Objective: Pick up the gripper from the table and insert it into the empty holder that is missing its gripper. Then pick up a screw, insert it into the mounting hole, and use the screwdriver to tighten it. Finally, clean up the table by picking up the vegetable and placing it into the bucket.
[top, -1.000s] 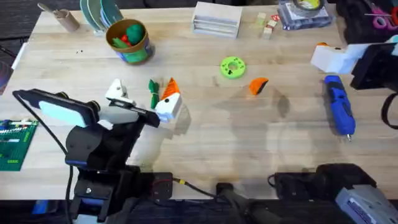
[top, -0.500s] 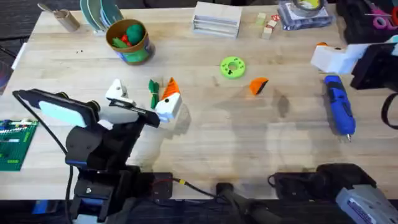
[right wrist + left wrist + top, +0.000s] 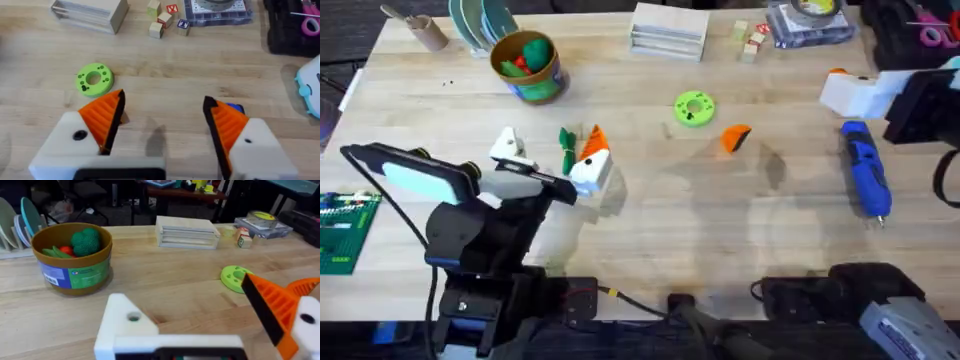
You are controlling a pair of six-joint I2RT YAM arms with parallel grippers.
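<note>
Overhead view, biggest first: you've got a pale wood-grain desk (image 3: 650, 230), smooth and matte, so small plastic bits will skate on it if you nudge them.

The bucket (image 3: 527, 65) sits far left on the desk, a round gold can with a green-blue band, toy veg already inside. Rigid, I'd guess light.

The screwdriver (image 3: 865, 180) lies flat on the right side, a chunky blue cylinder with a thin bit. Probably the heaviest thing here, so take it mid-body.

Your left gripper (image 3: 548, 160) has its fingers spread and empty, and one of them is the bare white holder (image 3: 131, 325), with its mounting hole showing in the left wrist view. The right gripper (image 3: 162, 117) is spread wide too, holding nothing, both orange ribbed pads on.

The vegetable (image 3: 567, 148) lies between the left fingers, slender and green. It looks light and easy to roll.

The gripper (image 3: 734, 137) is the little orange wedge mid-desk, just beside the lime disc (image 3: 694, 108). Hard plastic, featherlight, likely to slide. Pinch it across the flat flanks rather than the taper.
</note>
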